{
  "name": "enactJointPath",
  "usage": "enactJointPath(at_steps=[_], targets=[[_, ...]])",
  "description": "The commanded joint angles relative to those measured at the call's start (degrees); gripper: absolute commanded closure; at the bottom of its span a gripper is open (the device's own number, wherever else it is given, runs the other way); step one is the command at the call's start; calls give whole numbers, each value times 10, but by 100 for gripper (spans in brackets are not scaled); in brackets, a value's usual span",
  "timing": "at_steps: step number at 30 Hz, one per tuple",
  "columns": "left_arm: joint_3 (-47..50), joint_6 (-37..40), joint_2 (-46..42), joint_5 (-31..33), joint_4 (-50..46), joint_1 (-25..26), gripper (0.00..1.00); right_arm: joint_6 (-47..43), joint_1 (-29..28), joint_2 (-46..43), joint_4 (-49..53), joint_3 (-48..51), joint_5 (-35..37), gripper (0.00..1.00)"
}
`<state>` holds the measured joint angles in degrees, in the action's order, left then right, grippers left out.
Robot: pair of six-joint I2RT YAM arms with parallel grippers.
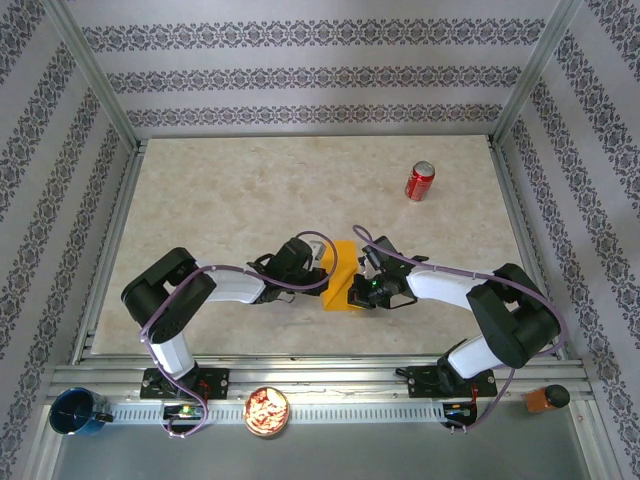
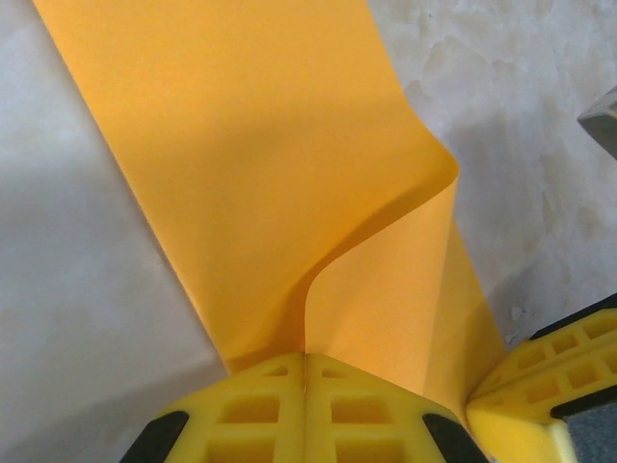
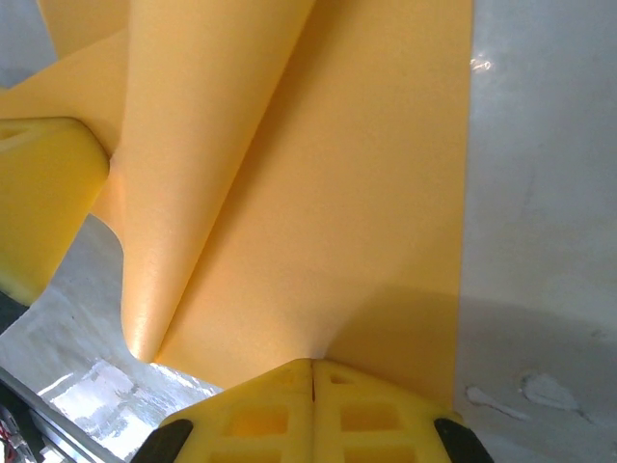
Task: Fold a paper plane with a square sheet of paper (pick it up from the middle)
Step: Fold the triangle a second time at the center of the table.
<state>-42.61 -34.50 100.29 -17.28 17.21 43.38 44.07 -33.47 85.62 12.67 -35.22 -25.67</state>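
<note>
Brightly and evenly lit, with soft shadow right of the square sheet of paper [image 3: 318, 193] and specular glare at its lower left.

Pale marbled worktop [image 1: 230, 190], walled by grey patterned wallpaper panels [image 1: 300, 75]. Standing red metal soda can [image 1: 419, 181] at far right. Along the near metal rail [image 1: 340, 410]: dark blue cup [image 1: 76, 412] at left, round bowl of pinkish-orange snacks [image 1: 267, 411] near the middle, small orange block with black top [image 1: 546, 398] at right.
</note>
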Motion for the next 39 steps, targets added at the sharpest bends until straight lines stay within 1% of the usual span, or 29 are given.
enactJointPath(at_steps=[1,14,22,26,33,39], targets=[[-13,15,10,-14,9,-10,95,-12,6,9,22,2,-3,100],[-16,16,7,2,-2,-17,95,-14,6,9,25,0,-7,100],[-24,22,18,-28,0,-18,95,-14,7,9,25,0,-6,100],[-24,21,24,-48,1,-18,97,-9,7,4,19,-9,-9,100],[-28,18,31,-62,3,-18,97,19,3,-25,-18,-17,-18,98],[-29,14,33,-61,4,-18,97,37,-4,1,-60,-8,-25,97]])
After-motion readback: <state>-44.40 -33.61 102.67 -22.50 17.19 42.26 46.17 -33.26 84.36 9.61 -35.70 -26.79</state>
